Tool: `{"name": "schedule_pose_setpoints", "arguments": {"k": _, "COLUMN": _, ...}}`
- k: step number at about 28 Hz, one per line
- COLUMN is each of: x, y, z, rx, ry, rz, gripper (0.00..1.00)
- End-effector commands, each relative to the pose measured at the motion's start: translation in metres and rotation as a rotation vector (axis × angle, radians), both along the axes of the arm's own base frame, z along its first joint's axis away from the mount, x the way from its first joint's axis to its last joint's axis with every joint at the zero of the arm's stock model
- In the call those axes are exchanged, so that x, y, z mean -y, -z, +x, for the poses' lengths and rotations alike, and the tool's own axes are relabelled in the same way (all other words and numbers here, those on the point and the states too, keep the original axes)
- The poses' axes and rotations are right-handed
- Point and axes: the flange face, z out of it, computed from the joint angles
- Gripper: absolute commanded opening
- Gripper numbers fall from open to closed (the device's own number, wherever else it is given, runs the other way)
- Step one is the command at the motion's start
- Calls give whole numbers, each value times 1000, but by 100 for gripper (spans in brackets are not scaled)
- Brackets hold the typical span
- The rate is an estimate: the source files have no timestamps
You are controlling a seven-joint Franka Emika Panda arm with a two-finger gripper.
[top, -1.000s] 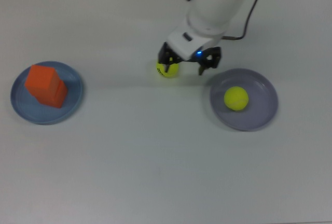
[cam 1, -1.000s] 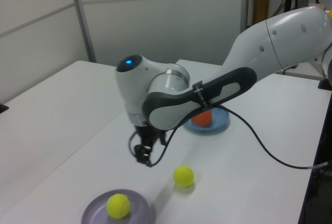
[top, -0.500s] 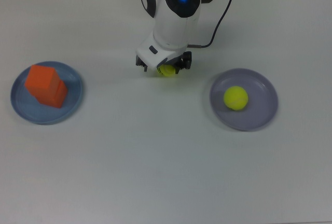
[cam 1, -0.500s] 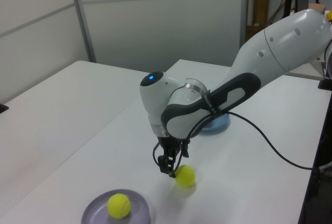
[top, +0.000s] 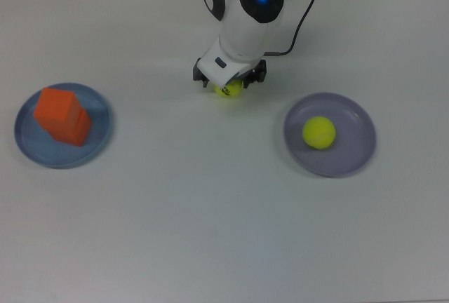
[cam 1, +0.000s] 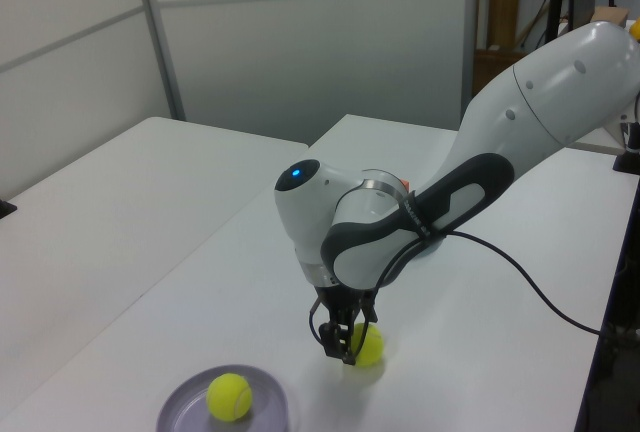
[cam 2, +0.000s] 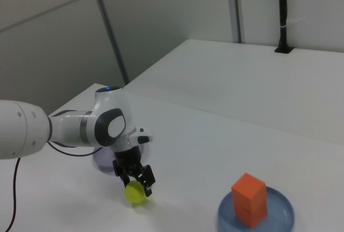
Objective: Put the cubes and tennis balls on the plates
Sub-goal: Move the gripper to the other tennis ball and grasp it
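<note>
Pickup of the loose tennis ball (top: pixel 228 90), judging by how things lie: pincer (top: pixel 229 80) down low over it near the far middle of the bench (top: pixel 210 212) in the top view, jaws spread wider than the ball and standing one on each side, not clamped on it. Seen from the left view, same story: ball (cam 1: pixel 366 345) resting on the bench, dark fingers of the pincer (cam 1: pixel 345 344) reaching down beside it. Confirmed by the right view, with the ball (cam 2: pixel 135 193) low between the finger ends of the pincer (cam 2: pixel 137 183); hard to say whether either pad touches the felt. Elsewhere little left to do, apparently: both cubes (top: pixel 63 115) stacked on the blue plate (top: pixel 98 142) at the top view's left, second tennis ball (top: pixel 319 132) lying on the lavender plate (top: pixel 351 163) at the top view's right, well apart from the arm. Next, most likely: close squarely across the ball's widest part, gently enough not to squirt a round, fuzzy thing out sideways. Then lift clear of the bench, carry toward the top view's right to the lavender plate, and lower to a bare patch beside the ball already there. Release low, so as to avoid a roll over the shallow rim or a knock against its neighbour.
</note>
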Motion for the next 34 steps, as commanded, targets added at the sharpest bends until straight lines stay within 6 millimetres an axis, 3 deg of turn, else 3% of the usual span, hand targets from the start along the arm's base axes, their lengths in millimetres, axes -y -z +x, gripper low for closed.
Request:
{"name": "schedule_pose_setpoints", "arguments": {"k": 1, "x": -4, "y": -10, "z": -22, "rx": -36, "ry": -16, "rz": -7, "gripper": 100}}
{"name": "schedule_pose_setpoints", "arguments": {"k": 2, "x": -5, "y": -10, "z": -24, "rx": -45, "ry": -15, "rz": -12, "gripper": 100}}
{"name": "schedule_pose_setpoints", "arguments": {"k": 4, "x": -6, "y": -10, "z": -30, "rx": -78, "ry": -17, "rz": -26, "gripper": 86}}
{"name": "schedule_pose_setpoints", "arguments": {"k": 7, "x": -15, "y": -11, "z": -35, "rx": -93, "ry": -20, "rz": -16, "gripper": 63}}
{"name": "schedule_pose_setpoints", "arguments": {"k": 8, "x": -18, "y": -11, "z": -36, "rx": -97, "ry": -21, "rz": -12, "gripper": 52}}
{"name": "schedule_pose_setpoints", "arguments": {"k": 10, "x": -18, "y": -11, "z": -35, "rx": -95, "ry": -21, "rz": -11, "gripper": 47}}
{"name": "schedule_pose_setpoints", "arguments": {"k": 15, "x": -16, "y": -19, "z": -25, "rx": -71, "ry": -23, "rz": 2, "gripper": 49}}
{"name": "schedule_pose_setpoints", "arguments": {"k": 16, "x": -16, "y": -21, "z": -23, "rx": -67, "ry": -23, "rz": 2, "gripper": 57}}
{"name": "schedule_pose_setpoints", "arguments": {"k": 18, "x": -16, "y": -22, "z": -21, "rx": -62, "ry": -28, "rz": -1, "gripper": 92}}
{"name": "schedule_pose_setpoints", "arguments": {"k": 19, "x": -15, "y": -24, "z": -17, "rx": -55, "ry": -30, "rz": -2, "gripper": 100}}
{"name": "schedule_pose_setpoints", "arguments": {"k": 28, "x": -18, "y": -26, "z": 1, "rx": -42, "ry": -102, "rz": -9, "gripper": 100}}
{"name": "schedule_pose_setpoints", "arguments": {"k": 34, "x": -19, "y": -7, "z": 18, "rx": -45, "ry": -135, "rz": -52, "gripper": 100}}
